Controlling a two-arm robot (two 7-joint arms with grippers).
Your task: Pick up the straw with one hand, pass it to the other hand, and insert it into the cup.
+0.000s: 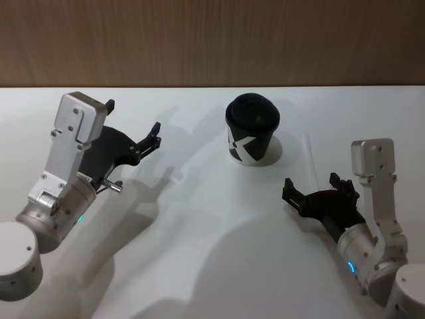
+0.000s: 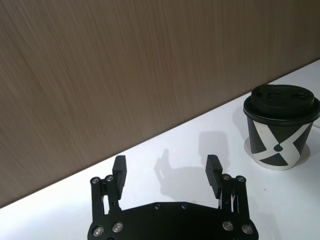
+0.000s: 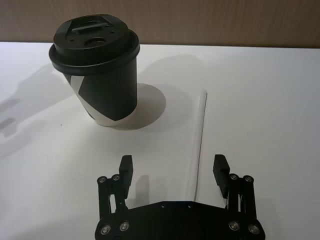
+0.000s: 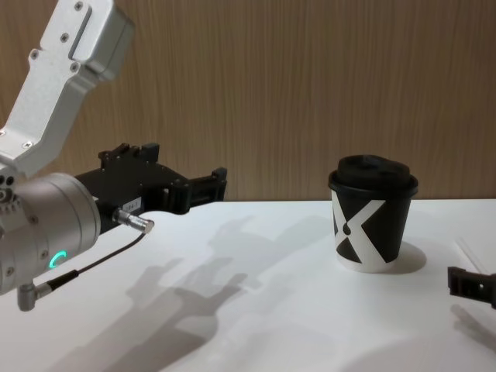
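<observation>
Taking the head view as a dial with the cup at its centre, the right gripper point(image 1: 312, 183) is hovering nearest the robot, at about 5 o'clock. Its fingers are standing wide apart and gripping nothing. The straw point(image 3: 200, 135) is lying flat on the white table point(image 1: 199, 259) at about 3 o'clock from the cup. In the right wrist view its near end is running in between the spread jaws, closer to one finger than the other, without touching either.

I am judging that the first step, the pickup, is just beginning, with nothing lifted or passed yet. The next move is calling for the right gripper to come down over the straw's near end, centre on it and close gently, since a thin round straw on a smooth top is likely to roll or slip.

The cup point(image 1: 251, 141) is standing upright just beside the straw's far end, its black domed lid point(image 3: 94, 37) on. A careless sweep here could be knocking it.

At about 9 o'clock, well apart from the cup, the left gripper point(image 1: 133, 119) is hanging above the table with jaws wide and empty, a thin black cable point(image 4: 93, 263) trailing from its wrist. It is looking ready to receive the straw. Farthest off, a wooden wall point(image 1: 199, 40) is closing the table's back edge.
</observation>
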